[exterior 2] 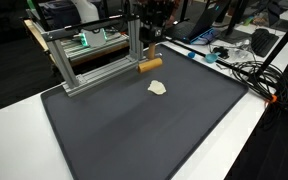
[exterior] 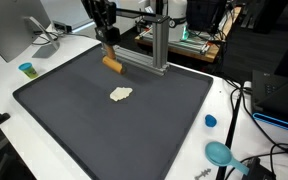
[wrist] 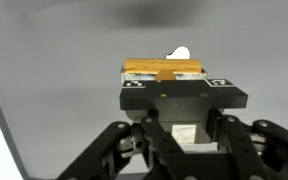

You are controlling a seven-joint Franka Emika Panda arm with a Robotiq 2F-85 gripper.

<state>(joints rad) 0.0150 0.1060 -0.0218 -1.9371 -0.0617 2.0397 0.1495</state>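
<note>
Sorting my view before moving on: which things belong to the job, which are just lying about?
In hand: gripper, shut on wooden roller; white scrap nearby on mat.
Lying about: metal frame, blue cup, blue cap, cables.

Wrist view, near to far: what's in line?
gripper → roller clamped in it → white scrap

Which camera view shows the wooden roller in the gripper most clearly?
The wrist view: the wooden roller lies crosswise, large and close, in the shut gripper. In both exterior views it is only a small brown piece at the gripper's tip, near the far edge of the dark mat.
</note>
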